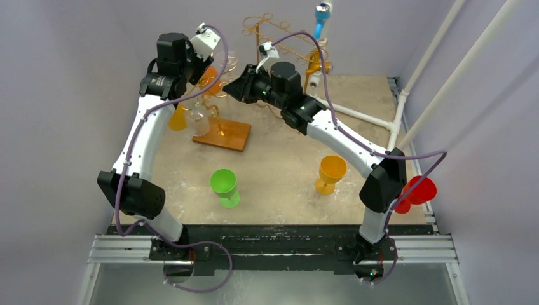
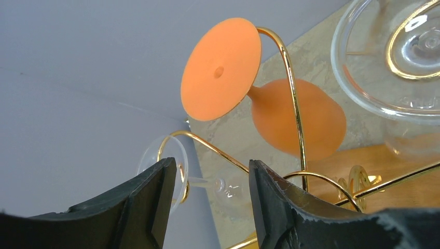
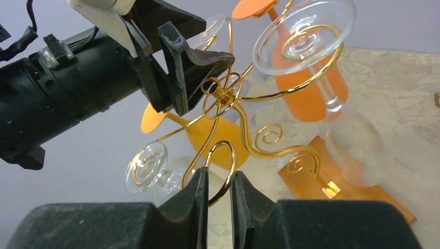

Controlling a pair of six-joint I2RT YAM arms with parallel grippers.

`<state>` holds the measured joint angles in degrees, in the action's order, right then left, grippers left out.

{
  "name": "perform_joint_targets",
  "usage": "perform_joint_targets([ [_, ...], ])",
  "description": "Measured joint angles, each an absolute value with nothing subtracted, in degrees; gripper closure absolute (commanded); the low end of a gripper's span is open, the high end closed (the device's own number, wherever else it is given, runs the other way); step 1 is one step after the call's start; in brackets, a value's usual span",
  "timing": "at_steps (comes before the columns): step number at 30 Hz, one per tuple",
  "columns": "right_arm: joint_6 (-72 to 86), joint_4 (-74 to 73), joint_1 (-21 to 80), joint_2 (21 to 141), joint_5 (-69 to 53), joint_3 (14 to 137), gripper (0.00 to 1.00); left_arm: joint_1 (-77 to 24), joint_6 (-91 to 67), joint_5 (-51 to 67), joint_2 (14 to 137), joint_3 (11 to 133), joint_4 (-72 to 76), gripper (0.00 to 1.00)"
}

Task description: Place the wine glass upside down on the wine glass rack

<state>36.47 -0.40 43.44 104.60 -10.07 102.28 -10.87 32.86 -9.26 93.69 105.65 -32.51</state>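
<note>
- Step in hand, by the look of it: letting go of the clear wine glass (image 2: 228,189), hung by its foot in a gold hoop of the wine glass rack (image 3: 223,91).
- Left gripper (image 2: 210,174): parted either side of the stem, gripping nothing.
- Right gripper (image 3: 219,174): pinched onto a lower wire loop of the rack, probably steadying it.
- Next: back straight out, clear of the stem and the neighbouring orange glass (image 2: 296,119).
- Mottled beige table (image 1: 279,159) with a green glass (image 1: 224,184), a yellow glass (image 1: 332,171) and a red glass (image 1: 419,189) at the right edge; pale lilac walls (image 1: 63,76); white pipes (image 1: 438,70) at right.
</note>
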Motion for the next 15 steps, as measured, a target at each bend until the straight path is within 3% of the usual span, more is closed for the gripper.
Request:
perform_joint_targets([
  [4,36.5,-0.6,43.6,104.4,-9.9,102.1,0.86,-10.9,33.3,-9.4,93.7,105.6,-32.6,0.43],
  [9,36.4,-0.8,43.6,104.4,-9.9,102.1,0.77,-10.9,33.7,-9.3,93.7,105.6,-32.6,0.43],
  [15,35.4,-0.7,43.6,104.4,-10.1,102.1,0.58,-10.9,33.6,-8.4,93.7,105.6,-32.5,0.43],
])
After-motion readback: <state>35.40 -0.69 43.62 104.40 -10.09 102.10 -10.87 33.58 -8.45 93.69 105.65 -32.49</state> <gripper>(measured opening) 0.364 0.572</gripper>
